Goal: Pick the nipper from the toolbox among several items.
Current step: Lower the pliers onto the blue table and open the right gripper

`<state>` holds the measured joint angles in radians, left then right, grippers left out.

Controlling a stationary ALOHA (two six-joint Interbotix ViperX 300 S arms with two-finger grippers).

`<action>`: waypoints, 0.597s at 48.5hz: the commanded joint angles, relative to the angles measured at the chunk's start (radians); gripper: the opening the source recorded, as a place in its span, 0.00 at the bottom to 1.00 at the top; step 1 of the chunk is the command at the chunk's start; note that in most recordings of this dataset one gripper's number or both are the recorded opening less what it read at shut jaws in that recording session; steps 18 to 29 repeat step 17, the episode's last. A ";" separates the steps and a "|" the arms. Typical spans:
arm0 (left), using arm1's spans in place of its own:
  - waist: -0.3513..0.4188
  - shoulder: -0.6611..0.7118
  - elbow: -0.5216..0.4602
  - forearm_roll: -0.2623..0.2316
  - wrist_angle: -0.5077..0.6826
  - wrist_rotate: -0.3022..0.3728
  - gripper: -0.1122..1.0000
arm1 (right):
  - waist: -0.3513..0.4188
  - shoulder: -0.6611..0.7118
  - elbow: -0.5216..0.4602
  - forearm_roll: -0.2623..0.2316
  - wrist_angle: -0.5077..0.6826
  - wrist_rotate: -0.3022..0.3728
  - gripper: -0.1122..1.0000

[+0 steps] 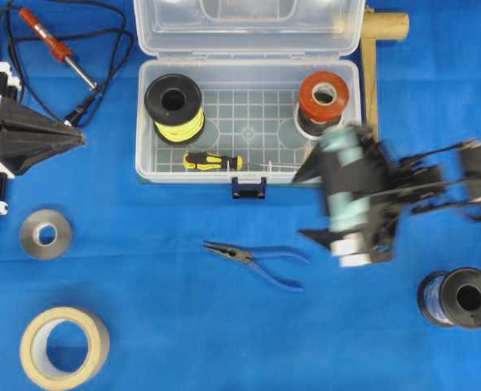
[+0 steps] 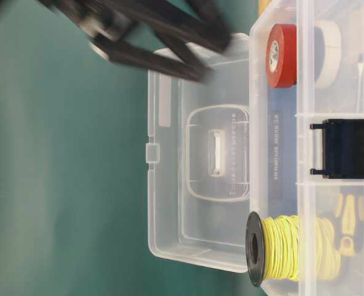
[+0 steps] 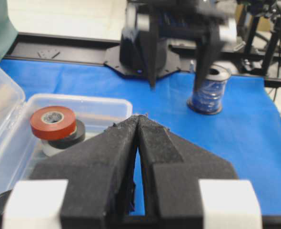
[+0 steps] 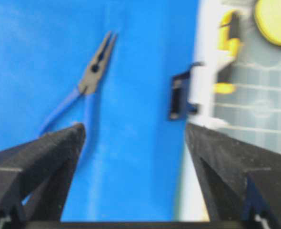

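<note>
Scanning from the left edge of the overhead view, I see my left gripper (image 1: 81, 138) parked over the counter (image 1: 143, 342) beside the soldering iron (image 1: 57, 49), its jaws pressed together to a point and holding nothing. Below it lie a grey tape roll (image 1: 46, 234) and a tan tape roll (image 1: 64, 347). Moving across, the toolbox (image 1: 249, 175) sits open, lid back, with a yellow wire spool (image 1: 174, 107), a screwdriver (image 1: 212, 161) and a red tape roll (image 1: 323, 95) inside.

The nipper is out of the box, flat on the blue cloth just in front of the dark latch (image 1: 249, 189). It has dark pointed metal jaws and two slim, curved blue handles. Its long axis runs roughly left to right, slightly tilted, nose pointing left and handles trailing right and toward me.

Further right, my right gripper (image 1: 314, 204) is motion-blurred, jaws spread wide and empty, near the toolbox's right front corner. A blue wire spool (image 1: 459, 297) stands at the far right.
</note>
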<state>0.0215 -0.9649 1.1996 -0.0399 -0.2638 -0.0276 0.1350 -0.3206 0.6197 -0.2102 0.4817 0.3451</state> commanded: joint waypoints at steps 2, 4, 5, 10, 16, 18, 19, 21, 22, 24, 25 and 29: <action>0.003 0.005 -0.011 -0.002 -0.005 -0.002 0.10 | -0.037 -0.158 0.071 -0.015 -0.006 0.003 0.85; 0.003 0.005 -0.011 -0.002 -0.005 -0.002 0.10 | -0.051 -0.212 0.106 -0.017 -0.017 0.005 0.85; 0.003 0.005 -0.011 -0.002 -0.005 -0.002 0.10 | -0.055 -0.236 0.123 -0.017 -0.021 0.006 0.85; 0.003 0.005 -0.011 -0.002 -0.005 -0.002 0.10 | -0.080 -0.362 0.212 -0.017 -0.067 0.015 0.85; 0.003 0.006 -0.011 -0.002 -0.006 -0.002 0.10 | -0.121 -0.488 0.316 -0.017 -0.109 0.017 0.85; 0.003 0.005 -0.011 -0.002 -0.005 0.000 0.10 | -0.127 -0.505 0.331 -0.017 -0.117 0.017 0.85; 0.003 0.005 -0.011 -0.002 -0.005 0.000 0.10 | -0.127 -0.505 0.331 -0.017 -0.117 0.017 0.85; 0.003 0.005 -0.011 -0.002 -0.005 0.000 0.10 | -0.127 -0.505 0.331 -0.017 -0.117 0.017 0.85; 0.003 0.005 -0.011 -0.002 -0.005 0.000 0.10 | -0.127 -0.505 0.331 -0.017 -0.117 0.017 0.85; 0.003 0.005 -0.011 -0.002 -0.005 0.000 0.10 | -0.127 -0.505 0.331 -0.017 -0.117 0.017 0.85; 0.003 0.005 -0.011 -0.002 -0.005 0.000 0.10 | -0.127 -0.505 0.331 -0.017 -0.117 0.017 0.85; 0.003 0.005 -0.011 -0.002 -0.005 0.000 0.10 | -0.127 -0.505 0.331 -0.017 -0.117 0.017 0.85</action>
